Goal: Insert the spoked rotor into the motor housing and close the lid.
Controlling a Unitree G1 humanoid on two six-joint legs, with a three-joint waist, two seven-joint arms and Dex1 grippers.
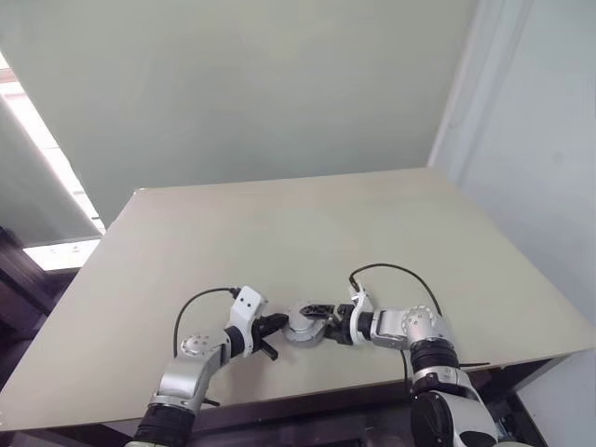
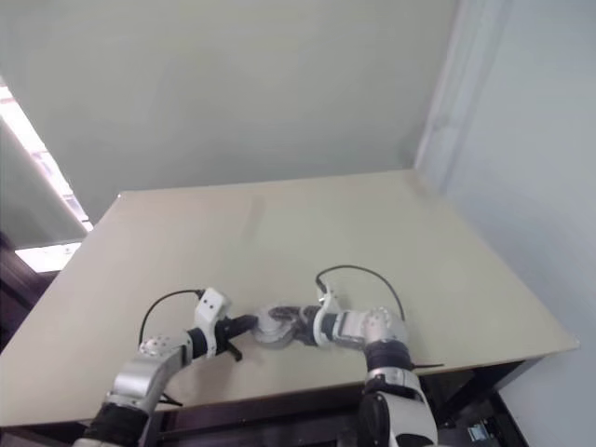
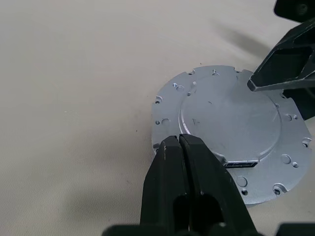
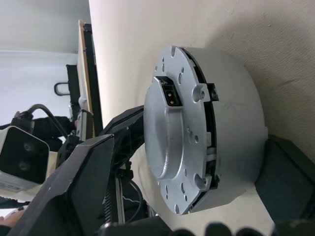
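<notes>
A round silver motor housing [image 4: 235, 118] sits on the table near its front edge, between my two grippers. A flat silver lid [image 3: 231, 120] with small holes and a connector slot lies on top of it, with a thin dark gap at the rim. The spoked rotor is hidden. My left gripper [image 3: 178, 143] is shut, its tip resting on the near edge of the lid. My right gripper [image 1: 326, 322] is open and straddles the housing. One of its fingers [image 4: 83, 182] stands off the lid's face and the other finger [image 4: 288, 172] is at the housing's base.
The beige table [image 1: 307, 223] stretches far back and to both sides. Its front edge runs just under my arms. A grey-green wall [image 1: 242, 84] stands behind it. Black cables loop over both wrists.
</notes>
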